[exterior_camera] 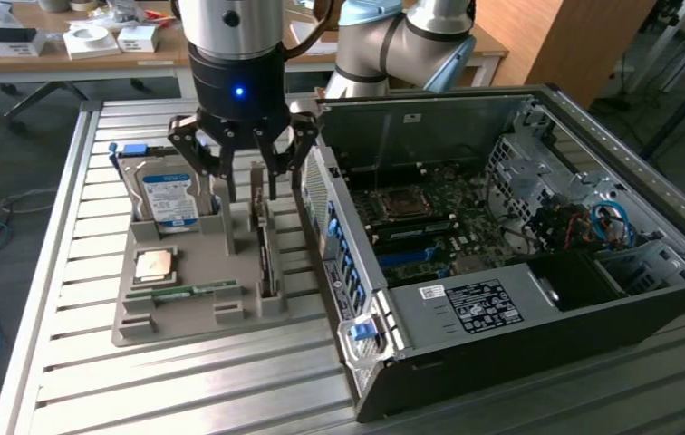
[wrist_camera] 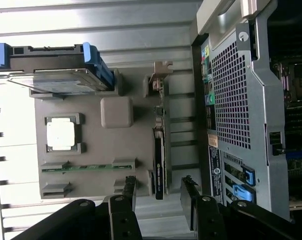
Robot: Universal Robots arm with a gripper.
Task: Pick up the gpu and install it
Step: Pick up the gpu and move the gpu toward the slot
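Note:
The gpu (exterior_camera: 266, 246) stands on its long edge in a slot of the grey tray (exterior_camera: 204, 263), a thin dark card with its pale bracket end (wrist_camera: 160, 75) pointing away from the tray's front. My gripper (exterior_camera: 249, 188) hangs open just above it, one finger on each side of the card's line and touching nothing. In the wrist view the black fingertips (wrist_camera: 131, 184) frame the gpu (wrist_camera: 159, 150) with a wide gap, and the gripper (wrist_camera: 159, 186) holds nothing.
The tray also carries a silver hard drive (exterior_camera: 171, 195) with a blue label, a processor (exterior_camera: 155, 265) and a green memory stick (exterior_camera: 186, 292). The open computer case (exterior_camera: 500, 299) lies close on the exterior view's right, its motherboard (exterior_camera: 433, 222) exposed. All rest on a slatted aluminium table (exterior_camera: 101, 390).

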